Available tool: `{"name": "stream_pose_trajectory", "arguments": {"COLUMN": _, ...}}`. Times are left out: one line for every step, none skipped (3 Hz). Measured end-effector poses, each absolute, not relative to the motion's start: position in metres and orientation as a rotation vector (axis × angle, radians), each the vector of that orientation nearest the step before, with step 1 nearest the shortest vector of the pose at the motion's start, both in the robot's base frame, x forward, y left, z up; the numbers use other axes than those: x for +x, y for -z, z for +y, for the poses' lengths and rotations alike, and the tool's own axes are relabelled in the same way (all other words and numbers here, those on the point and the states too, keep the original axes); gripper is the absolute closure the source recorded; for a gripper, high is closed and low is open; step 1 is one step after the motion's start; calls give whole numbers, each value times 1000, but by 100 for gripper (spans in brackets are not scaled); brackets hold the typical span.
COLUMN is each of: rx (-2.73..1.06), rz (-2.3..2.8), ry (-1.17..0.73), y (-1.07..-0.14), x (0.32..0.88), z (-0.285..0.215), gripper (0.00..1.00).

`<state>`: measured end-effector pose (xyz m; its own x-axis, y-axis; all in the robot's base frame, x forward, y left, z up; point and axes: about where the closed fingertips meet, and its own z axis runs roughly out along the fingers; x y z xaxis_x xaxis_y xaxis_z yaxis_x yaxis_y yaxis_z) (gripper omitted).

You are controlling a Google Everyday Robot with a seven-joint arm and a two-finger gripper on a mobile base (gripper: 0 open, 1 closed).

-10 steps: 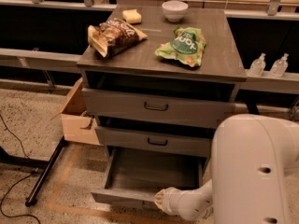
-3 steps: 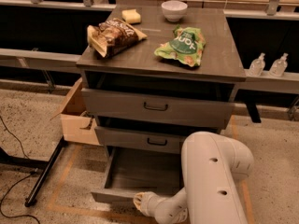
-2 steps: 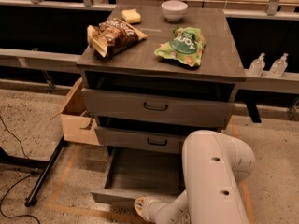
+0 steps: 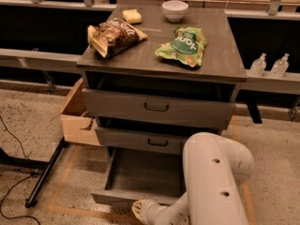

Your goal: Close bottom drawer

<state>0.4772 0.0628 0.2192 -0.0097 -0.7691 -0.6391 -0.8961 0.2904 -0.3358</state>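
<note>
The bottom drawer point(image 4: 140, 175) of the grey wood cabinet is pulled far out, and its deep plain box is empty. Its front panel point(image 4: 117, 199) shows edge-on at the bottom of the view, with the handle hidden. My white arm point(image 4: 213, 182) curves down at the lower right. My gripper point(image 4: 138, 210) sits low at the drawer's front panel, near its middle. The middle drawer point(image 4: 140, 140) and the wider top drawer point(image 4: 157, 108) sit above, each with a dark bar handle.
On the cabinet top lie a brown snack bag point(image 4: 112, 35), a green chip bag point(image 4: 184, 46), a white bowl point(image 4: 175, 10) and a yellow sponge point(image 4: 132, 16). A cardboard box point(image 4: 77, 116) stands left of the cabinet. A black stand leg point(image 4: 44, 177) and cables lie on the floor at left.
My arm swung from the right side to in front of the drawer, and the gripper end moved left along the drawer front. The drawer stays equally far out.
</note>
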Motion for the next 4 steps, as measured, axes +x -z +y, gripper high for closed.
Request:
{"name": "stream_pose_trajectory", "arguments": {"rx": -1510, "rz": 1771, "ry": -201, "y": -204, "x": 482, "z": 76, "gripper": 100}}
{"name": "stream_pose_trajectory", "arguments": {"rx": -1491, "rz": 1740, "ry": -161, "y": -196, "x": 495, "z": 86, "gripper": 100}}
{"name": "stream_pose_trajectory", "arguments": {"rx": -1444, "rz": 1733, "ry": -90, "y": -193, "x": 516, "z": 85, "gripper": 100}}
{"name": "stream_pose_trajectory", "arguments": {"rx": -1397, "rz": 1732, "ry": -2, "y": -191, "x": 540, "z": 77, "gripper": 100}}
